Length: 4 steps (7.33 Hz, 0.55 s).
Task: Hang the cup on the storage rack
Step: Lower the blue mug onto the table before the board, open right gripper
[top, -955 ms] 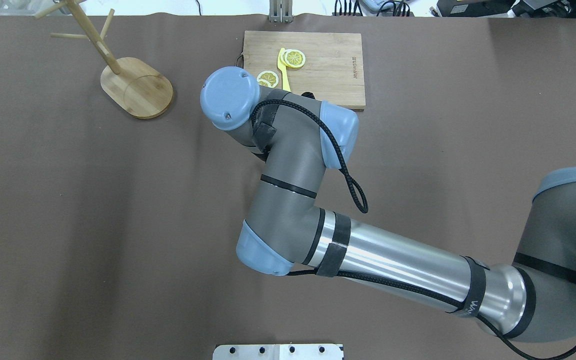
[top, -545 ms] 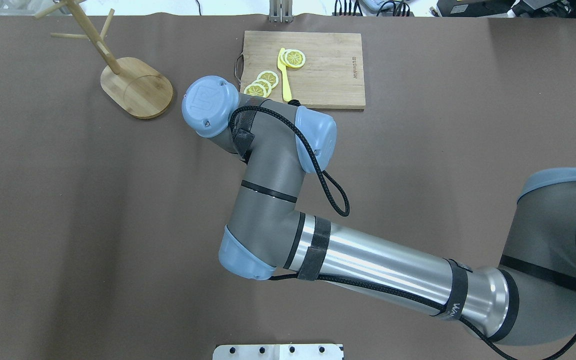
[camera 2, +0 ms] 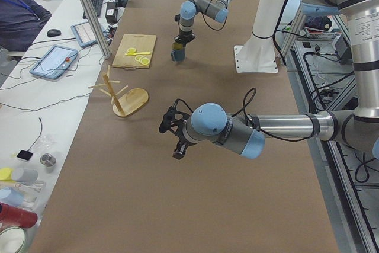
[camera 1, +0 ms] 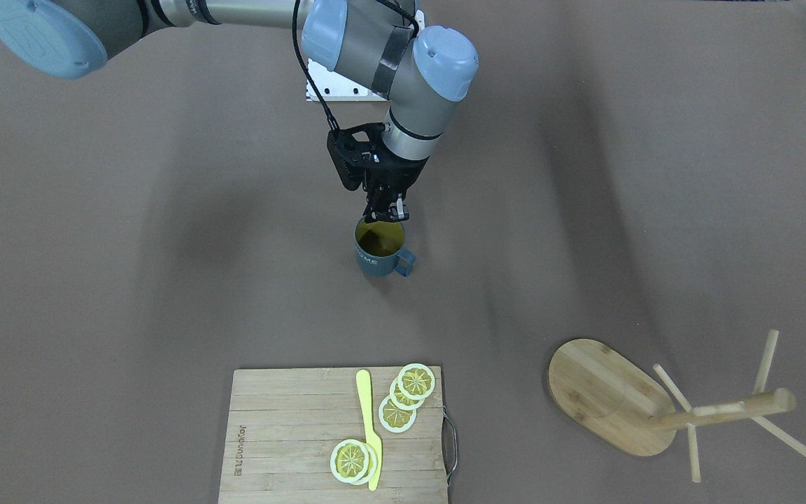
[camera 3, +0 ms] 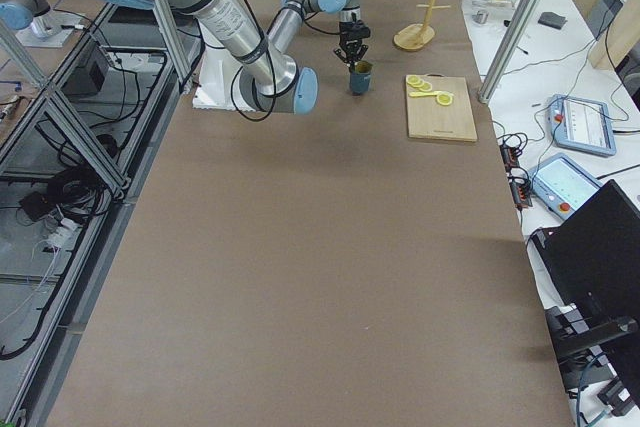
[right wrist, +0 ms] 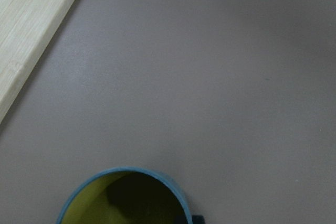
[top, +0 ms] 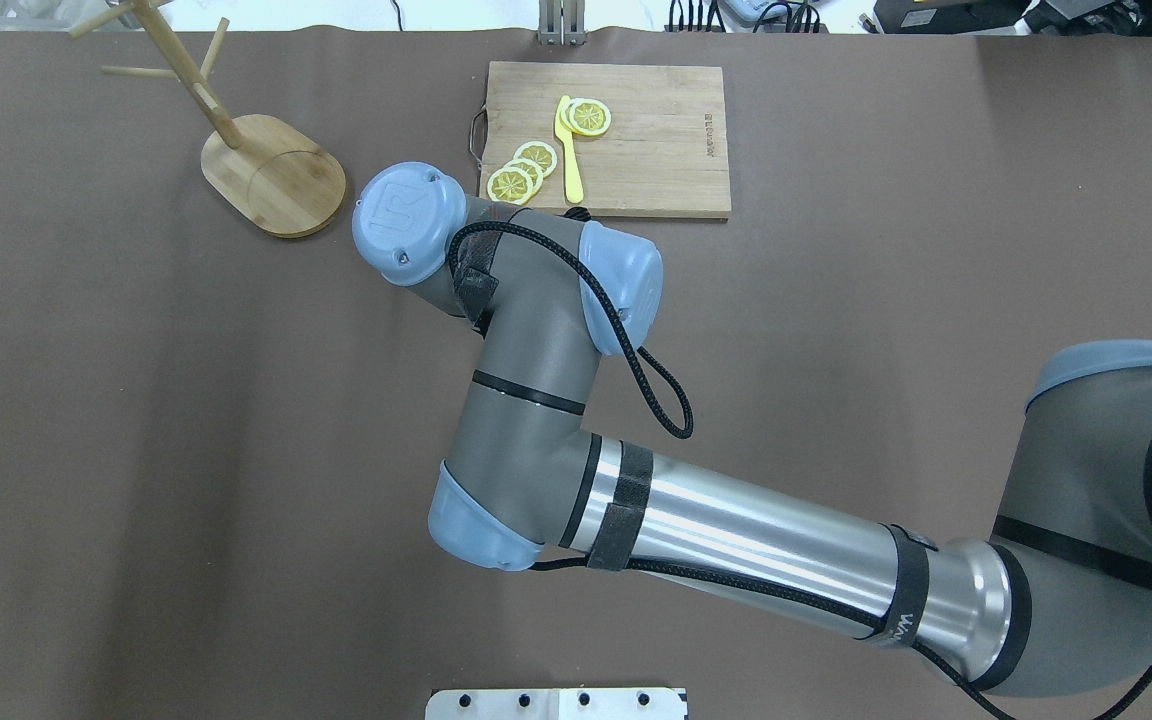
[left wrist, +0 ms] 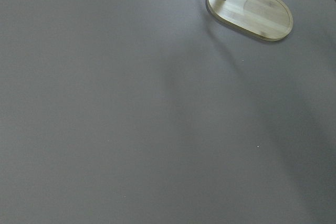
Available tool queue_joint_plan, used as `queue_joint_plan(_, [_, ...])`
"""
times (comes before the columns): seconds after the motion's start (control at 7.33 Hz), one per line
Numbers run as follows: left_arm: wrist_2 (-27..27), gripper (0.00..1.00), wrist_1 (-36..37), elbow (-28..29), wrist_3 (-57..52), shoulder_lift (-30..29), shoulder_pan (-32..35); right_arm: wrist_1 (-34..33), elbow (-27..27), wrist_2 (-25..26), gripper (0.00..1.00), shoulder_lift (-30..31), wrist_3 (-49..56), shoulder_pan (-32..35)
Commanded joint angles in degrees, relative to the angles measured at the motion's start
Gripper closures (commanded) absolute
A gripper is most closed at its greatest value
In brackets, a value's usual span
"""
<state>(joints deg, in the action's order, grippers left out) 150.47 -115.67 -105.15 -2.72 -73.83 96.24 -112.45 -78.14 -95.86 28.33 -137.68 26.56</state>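
Midway across the brown table (camera 1: 130, 280), the right tool (camera 1: 386, 210) stood nearly closed, pinching the rim of the slate-blue cylindrical mug (camera 1: 375, 260), one finger inside its olive-yellow interior. The mug stayed upright, handle toward the light bamboo mug tree (camera 1: 609, 395), well apart. How far the left tool (camera 2: 177, 151) gaped could not be told.

Bright, even overhead light lays soft, broad shadows on the table (camera 1: 130, 294), leaves the cup (camera 1: 377, 257) dark inside and glares off the right arm (top: 756, 542).
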Motion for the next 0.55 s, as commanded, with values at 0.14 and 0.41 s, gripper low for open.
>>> queue_joint_plan(0.14, [0.0, 0.01, 0.0, -0.1, 0.0, 0.0, 0.0, 1.1, -0.1, 1.4, 0.49, 0.7, 0.5, -0.9])
queue_joint_plan(0.41, [0.0, 0.01, 0.2, -0.1, 0.1, -0.1, 0.0, 0.9, -2.1, 1.8, 0.0, 0.6, 5.6, -0.2])
